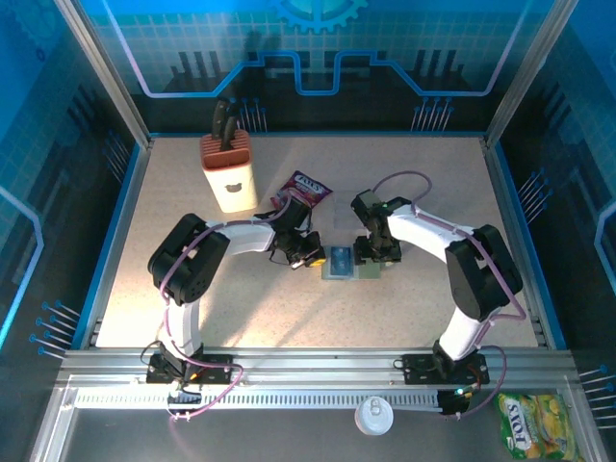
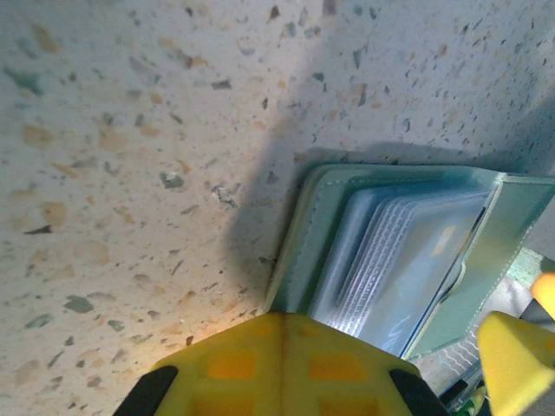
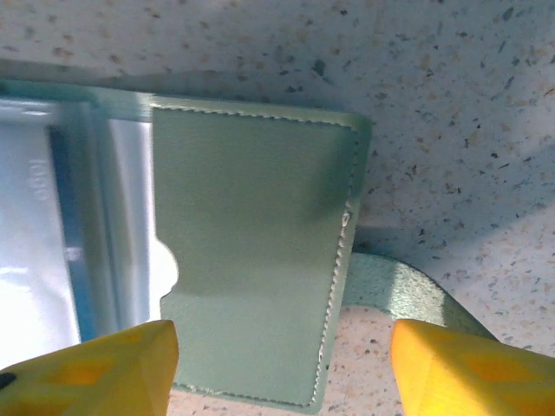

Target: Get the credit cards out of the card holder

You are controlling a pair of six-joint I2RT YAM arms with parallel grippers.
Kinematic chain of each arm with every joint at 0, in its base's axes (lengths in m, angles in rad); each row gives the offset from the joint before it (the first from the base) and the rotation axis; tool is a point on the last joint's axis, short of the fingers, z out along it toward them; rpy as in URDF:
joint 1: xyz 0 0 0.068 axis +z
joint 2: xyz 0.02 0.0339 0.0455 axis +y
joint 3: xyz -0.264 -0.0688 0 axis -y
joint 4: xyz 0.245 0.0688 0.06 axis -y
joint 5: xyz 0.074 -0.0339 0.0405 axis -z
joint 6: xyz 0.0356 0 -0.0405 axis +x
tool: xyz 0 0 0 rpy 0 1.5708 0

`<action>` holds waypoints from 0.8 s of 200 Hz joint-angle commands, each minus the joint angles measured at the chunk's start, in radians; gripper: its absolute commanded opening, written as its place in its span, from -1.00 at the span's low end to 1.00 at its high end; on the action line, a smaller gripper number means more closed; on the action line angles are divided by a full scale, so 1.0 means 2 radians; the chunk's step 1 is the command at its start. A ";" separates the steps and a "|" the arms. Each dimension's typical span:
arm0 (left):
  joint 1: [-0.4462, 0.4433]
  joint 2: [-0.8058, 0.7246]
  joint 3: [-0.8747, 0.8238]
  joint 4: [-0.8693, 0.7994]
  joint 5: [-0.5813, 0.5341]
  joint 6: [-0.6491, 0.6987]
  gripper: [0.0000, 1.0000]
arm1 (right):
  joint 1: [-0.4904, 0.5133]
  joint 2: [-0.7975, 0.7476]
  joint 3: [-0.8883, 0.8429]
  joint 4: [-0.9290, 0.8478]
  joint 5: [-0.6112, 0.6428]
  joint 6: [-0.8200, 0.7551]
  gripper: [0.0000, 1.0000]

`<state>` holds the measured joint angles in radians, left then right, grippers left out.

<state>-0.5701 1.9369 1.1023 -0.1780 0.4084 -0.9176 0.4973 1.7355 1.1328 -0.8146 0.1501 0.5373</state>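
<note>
The grey-green card holder (image 1: 348, 263) lies open on the table between the two grippers. Its clear inner sleeves (image 2: 408, 251) show a pale blue card (image 1: 339, 260) behind the plastic; I cannot make out a red or a yellow-orange card. My left gripper (image 1: 308, 252) is shut, and its joined tips (image 2: 286, 325) rest at the holder's left edge. My right gripper (image 1: 371, 258) is open, its fingers straddling the plain green right panel (image 3: 251, 251) with the tips low over the panel's near edge (image 3: 282, 373).
A knife block (image 1: 228, 171) stands at the back left, with a pink-purple snack packet (image 1: 306, 188) just behind the left gripper. A yellow-green packet (image 1: 527, 428) and a white lid (image 1: 373, 416) lie off the table on the front rail.
</note>
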 commanded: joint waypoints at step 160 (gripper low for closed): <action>0.011 -0.009 -0.005 -0.029 -0.001 0.001 -1.00 | -0.029 0.067 -0.003 0.001 -0.013 -0.031 0.54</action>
<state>-0.5644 1.9366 1.0966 -0.1722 0.4168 -0.9176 0.4614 1.8179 1.1313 -0.7830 0.1139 0.4999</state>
